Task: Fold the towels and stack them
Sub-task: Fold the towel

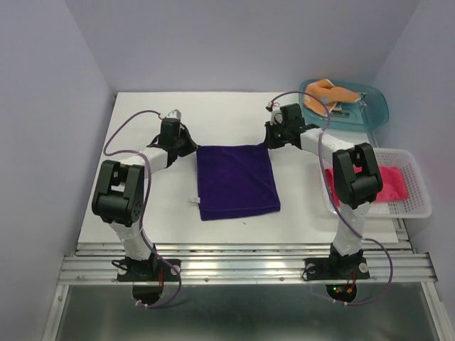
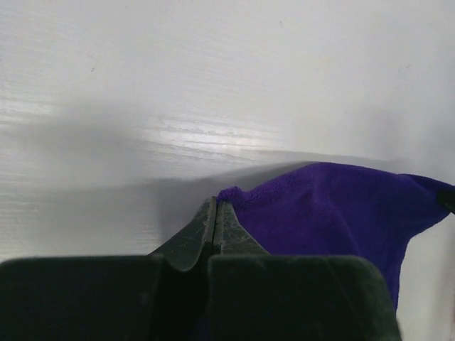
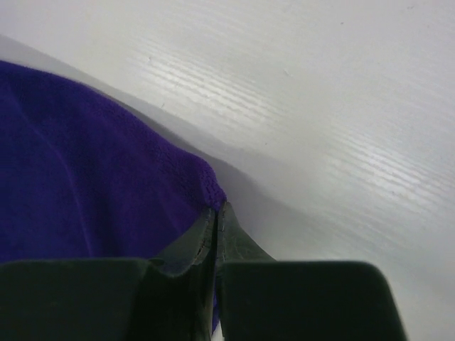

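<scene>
Looks early to me: the dark purple cloth towel (image 1: 237,181) lies flat mid white table (image 1: 170,227), nothing stacked, the pink-red cloth towel (image 1: 394,181) waits in a white plastic basket (image 1: 419,206), the orange cloth towel (image 1: 327,96) in a teal tray (image 1: 370,114), while the left gripper (image 2: 215,213) and right gripper (image 3: 217,217) each pinch a far purple corner.

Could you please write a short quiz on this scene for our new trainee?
1. True or false: the left tool and the right tool stand open.
2. Where do the tools grip the purple towel?
3. What lies in the white basket? A the pink towel, B the purple towel, C no towel.
Key: 1 false, both are shut; 2 at its two far corners; 3 A.
</scene>
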You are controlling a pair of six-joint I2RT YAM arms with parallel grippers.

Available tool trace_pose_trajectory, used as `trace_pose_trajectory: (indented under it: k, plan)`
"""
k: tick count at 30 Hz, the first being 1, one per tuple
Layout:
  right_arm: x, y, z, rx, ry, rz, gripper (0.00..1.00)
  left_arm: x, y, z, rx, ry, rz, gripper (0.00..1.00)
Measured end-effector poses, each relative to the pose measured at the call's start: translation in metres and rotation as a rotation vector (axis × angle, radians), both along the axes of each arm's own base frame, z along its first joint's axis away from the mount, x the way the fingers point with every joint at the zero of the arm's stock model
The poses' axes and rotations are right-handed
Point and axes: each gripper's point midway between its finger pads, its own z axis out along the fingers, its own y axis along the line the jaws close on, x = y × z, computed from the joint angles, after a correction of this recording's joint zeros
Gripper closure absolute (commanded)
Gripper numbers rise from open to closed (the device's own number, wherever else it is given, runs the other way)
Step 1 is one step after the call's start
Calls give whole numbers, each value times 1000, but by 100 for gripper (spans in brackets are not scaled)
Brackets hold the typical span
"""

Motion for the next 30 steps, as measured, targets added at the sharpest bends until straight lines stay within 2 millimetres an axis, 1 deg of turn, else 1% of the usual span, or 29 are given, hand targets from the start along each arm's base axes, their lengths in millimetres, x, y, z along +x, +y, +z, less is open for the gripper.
trace_pose_trajectory:
  k: [2,5,7,9,10,11,12,14,15,17,20,22,25,30]
  plan:
    - [-9,0,6,13,0,11,99,-5,-1,8,-13,-25,-8,100]
    - [-23,-1,17,34,-10,18,99,-16,-1,15,-28,-47,-15,100]
    - [-33,-3,23,50,-17,18,99,-27,1,15,-39,-53,-15,100]
    - [-47,-5,28,65,-15,21,99,-45,3,13,-52,-50,-13,100]
    - [-51,-5,30,72,-17,19,99,-50,4,11,-55,-50,-11,100]
    - [-61,-6,31,85,-12,20,99,-58,6,10,-60,-47,-7,100]
    - [-70,-7,31,97,-4,21,99,-66,7,9,-67,-44,-4,100]
    - [-81,-9,33,110,6,19,99,-81,7,5,-86,-39,-2,100]
    - [-91,-9,33,125,13,20,99,-91,6,3,-97,-37,-2,100]
    - [-103,-11,33,141,24,18,99,-106,3,1,-111,-34,-10,100]
    - [-128,-12,34,181,50,14,98,-130,-2,2,-142,-48,-24,100]
    - [-140,-12,33,209,65,14,98,-146,-3,2,-164,-57,-28,100]
    - [-159,-14,33,237,85,7,98,-161,-4,6,-194,-78,-31,100]
    - [-175,-18,38,263,85,-8,98,-175,-4,16,-239,-120,-24,100]
